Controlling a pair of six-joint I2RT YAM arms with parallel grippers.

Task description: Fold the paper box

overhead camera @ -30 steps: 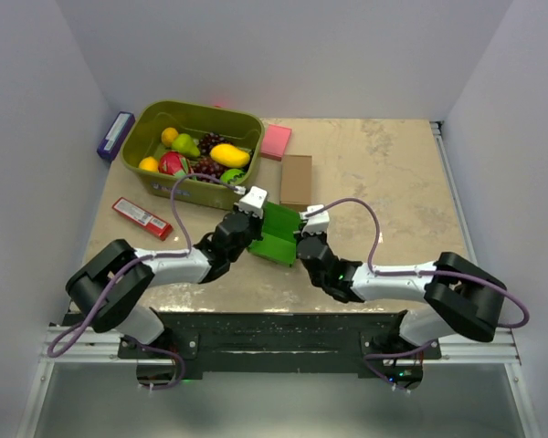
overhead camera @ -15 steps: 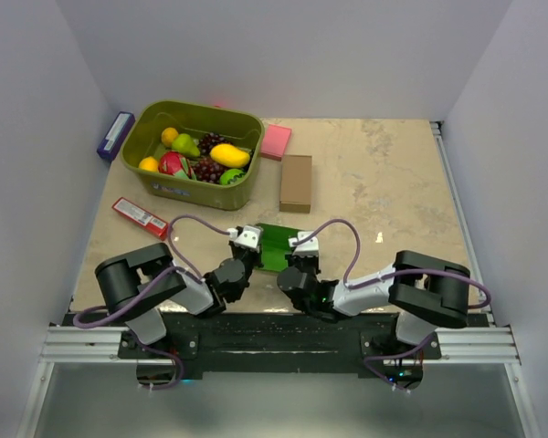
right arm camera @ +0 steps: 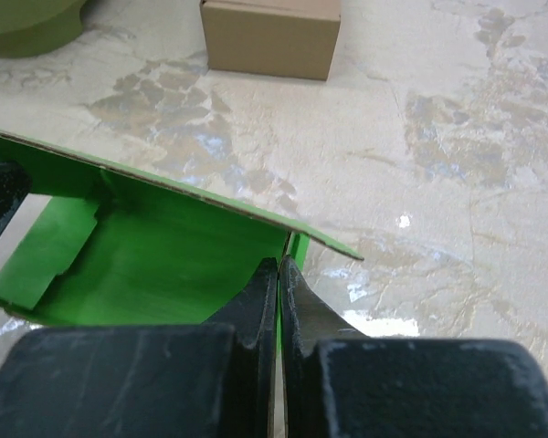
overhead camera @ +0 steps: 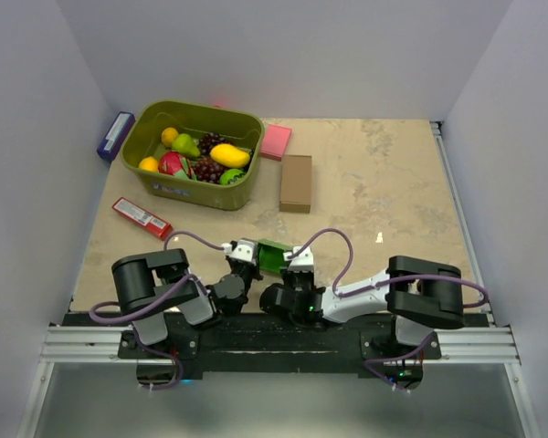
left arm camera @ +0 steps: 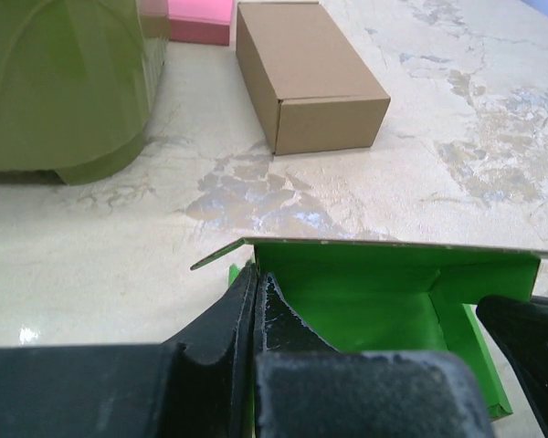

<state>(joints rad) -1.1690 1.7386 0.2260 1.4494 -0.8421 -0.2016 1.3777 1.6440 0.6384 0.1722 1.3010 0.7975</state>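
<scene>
The green paper box point(overhead camera: 273, 256) is partly folded into an open tray shape and sits near the table's front edge between both grippers. My left gripper point(overhead camera: 246, 253) is shut on its left wall; in the left wrist view the jaws point(left arm camera: 254, 283) pinch the green card point(left arm camera: 374, 301). My right gripper point(overhead camera: 299, 258) is shut on its right wall; in the right wrist view the jaws point(right arm camera: 279, 274) pinch the card point(right arm camera: 155, 255). Both arms are drawn back close to their bases.
A brown cardboard box point(overhead camera: 296, 182) lies beyond the green box. An olive bin point(overhead camera: 190, 187) of toy fruit stands at the back left, a pink pad point(overhead camera: 276, 141) beside it. A red bar point(overhead camera: 141, 217) and a blue pack point(overhead camera: 115, 135) lie at the left.
Both grippers have pulled back toward the front edge, drawing the green box with them. The arms have folded in closer to their bases.
</scene>
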